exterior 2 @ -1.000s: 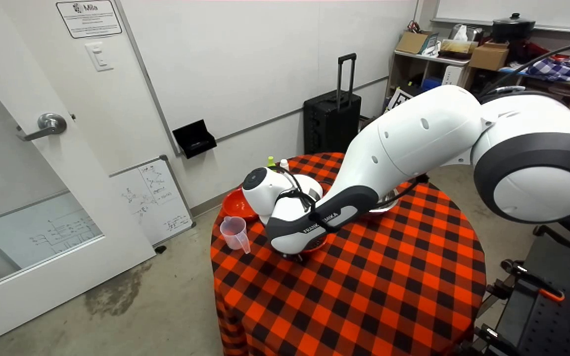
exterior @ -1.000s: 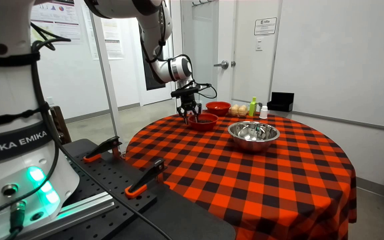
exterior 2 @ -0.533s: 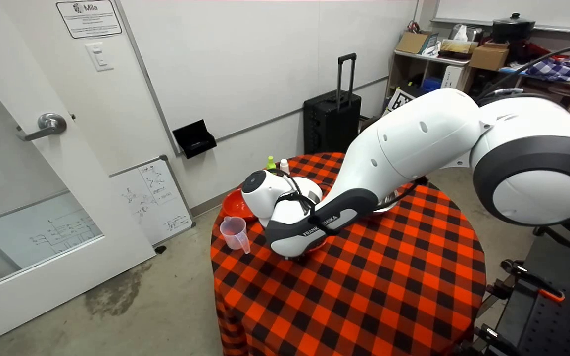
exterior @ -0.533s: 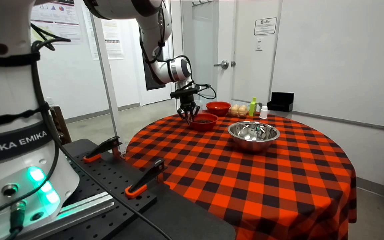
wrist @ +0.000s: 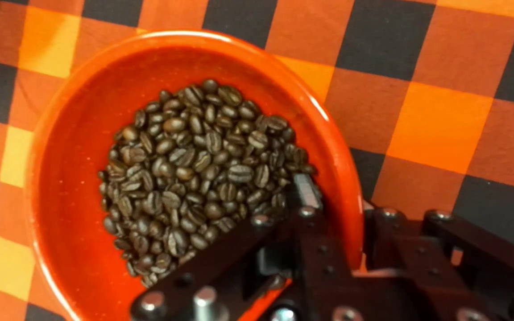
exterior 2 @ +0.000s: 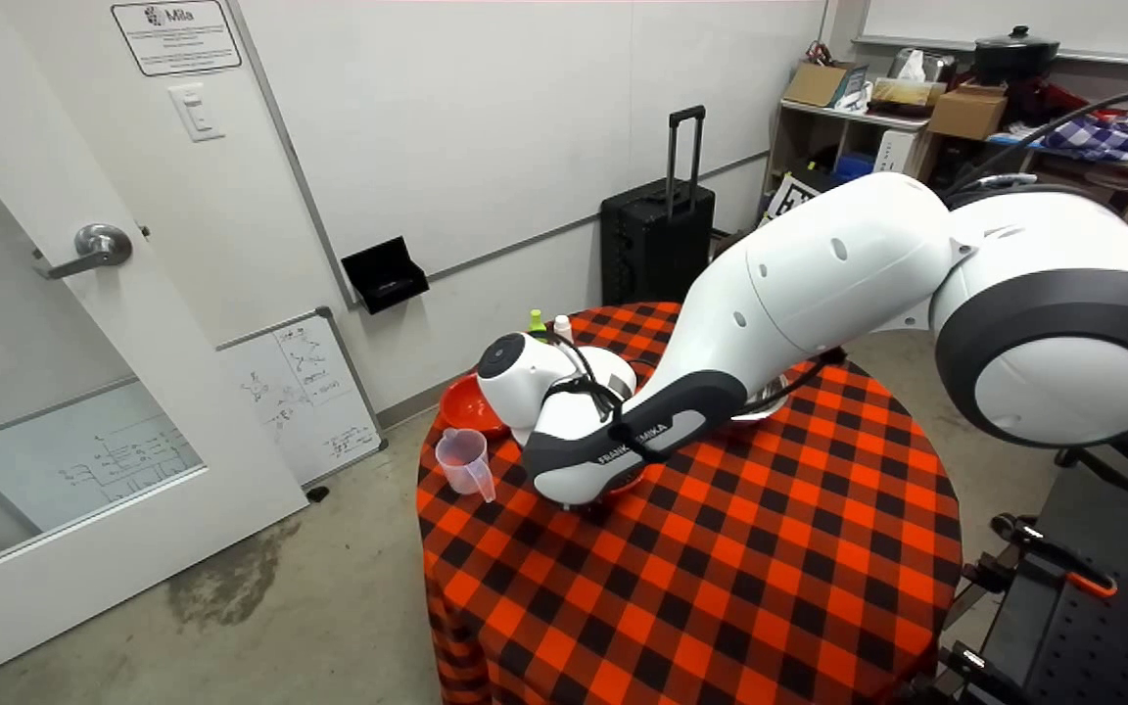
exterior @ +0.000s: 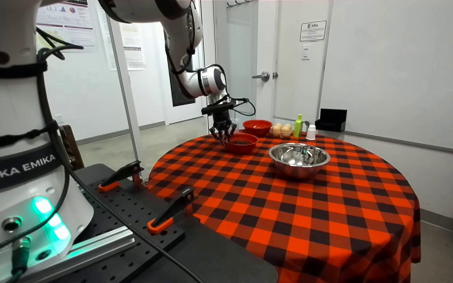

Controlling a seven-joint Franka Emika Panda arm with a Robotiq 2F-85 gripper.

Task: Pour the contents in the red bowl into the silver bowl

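The red bowl (wrist: 67, 178) fills much of the wrist view and holds dark coffee beans (wrist: 203, 165). My gripper (wrist: 337, 198) is shut on its rim, one finger inside against the beans and one outside. In an exterior view the gripper (exterior: 225, 140) grips the near-left side of the red bowl (exterior: 245, 147). Whether the bowl's base touches the cloth I cannot tell. The shiny silver bowl (exterior: 299, 168) stands on the table, right of the red bowl and nearer that camera. My arm covers most of both bowls in an exterior view, leaving a strip of the silver bowl (exterior 2: 765, 409).
Behind stands a brighter red bowl (exterior: 256, 129), with pale round items (exterior: 281, 130), a green bottle (exterior: 298, 125) and a small white bottle (exterior: 311, 133) beside it. A clear measuring cup (exterior 2: 463, 460) is close to my wrist. Checkered cloth (exterior: 328, 220) covers the round table.
The fingers were apart around the rim one second ago and have come together on it. The red bowl has shifted very slightly up and right in an exterior view. The silver bowl stays put.
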